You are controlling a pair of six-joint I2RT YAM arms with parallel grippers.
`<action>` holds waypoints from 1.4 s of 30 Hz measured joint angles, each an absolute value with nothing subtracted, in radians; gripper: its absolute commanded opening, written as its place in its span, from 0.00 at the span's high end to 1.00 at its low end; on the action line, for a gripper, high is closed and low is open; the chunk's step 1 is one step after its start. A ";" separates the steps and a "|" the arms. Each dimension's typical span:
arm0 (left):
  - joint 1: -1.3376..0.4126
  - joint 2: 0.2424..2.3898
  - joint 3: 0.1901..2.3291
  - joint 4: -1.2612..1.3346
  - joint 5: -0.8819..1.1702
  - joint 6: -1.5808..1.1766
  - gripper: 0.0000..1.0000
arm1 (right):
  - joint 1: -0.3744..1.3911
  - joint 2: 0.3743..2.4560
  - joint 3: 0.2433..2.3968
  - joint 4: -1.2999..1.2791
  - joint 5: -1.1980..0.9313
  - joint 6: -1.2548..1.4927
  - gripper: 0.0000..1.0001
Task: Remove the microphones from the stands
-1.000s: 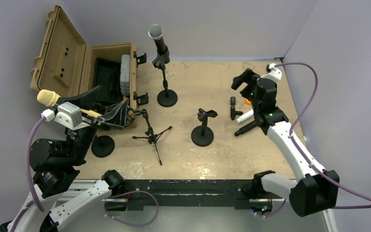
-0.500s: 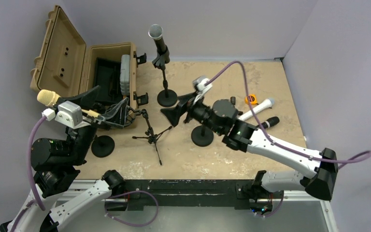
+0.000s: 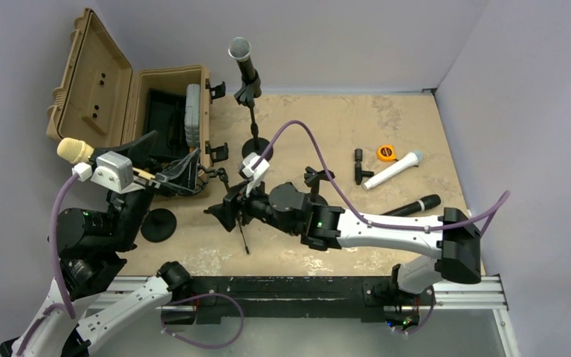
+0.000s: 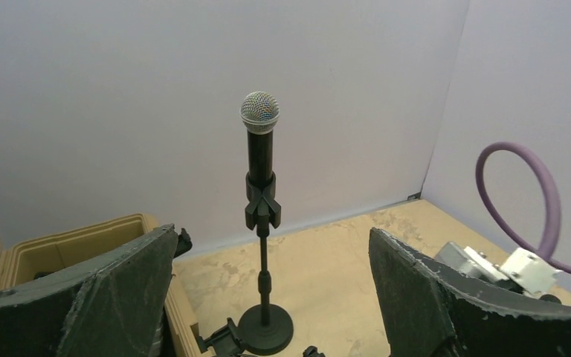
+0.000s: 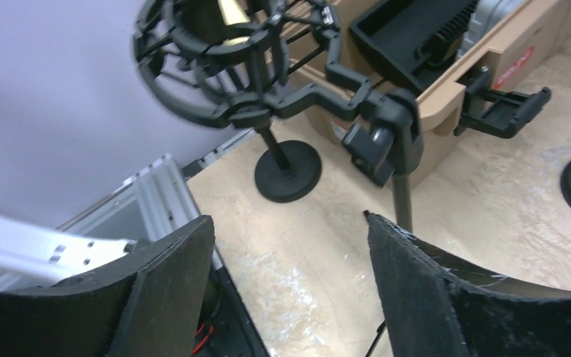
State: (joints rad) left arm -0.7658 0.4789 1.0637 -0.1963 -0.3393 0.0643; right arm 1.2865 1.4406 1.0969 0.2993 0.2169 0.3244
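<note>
Gold microphone (image 3: 73, 150), near left, looks rigid, weighty, smooth: grip the barrel. Left hand (image 4: 271, 230), right hand (image 5: 286, 219) gape wide.

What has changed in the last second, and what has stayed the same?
The right gripper, open, swept from the far right corner leftward across the table and now faces the shock mount. Nothing was grasped or released. The left gripper, gold microphone and tall stand stayed put.
</note>
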 measured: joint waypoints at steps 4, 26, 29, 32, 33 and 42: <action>-0.766 0.483 1.063 -0.196 -0.342 0.064 0.03 | 1.289 1.522 1.180 0.268 0.321 0.346 0.34; -0.766 0.484 1.062 -0.196 -0.345 0.071 0.03 | 1.281 1.667 1.349 0.180 0.572 0.325 0.68; -0.766 0.484 1.062 -0.196 -0.345 0.071 0.03 | 1.266 1.660 1.323 0.218 0.556 0.249 0.78; -0.766 0.485 1.062 -0.196 -0.344 0.071 0.03 | 1.231 1.624 1.260 0.276 0.487 0.173 1.00; -0.766 0.485 1.062 -0.196 -0.344 0.071 0.03 | 1.219 1.608 1.238 0.290 0.463 0.148 1.00; -0.766 0.503 1.062 -0.199 -0.339 0.071 0.03 | 1.087 1.510 1.136 0.327 0.021 -0.135 1.00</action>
State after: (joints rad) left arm -0.7658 0.5026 1.0618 -0.1993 -0.3393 0.0711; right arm 1.0870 1.5097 1.1362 0.3271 0.0208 -0.1352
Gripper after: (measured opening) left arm 0.973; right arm 0.202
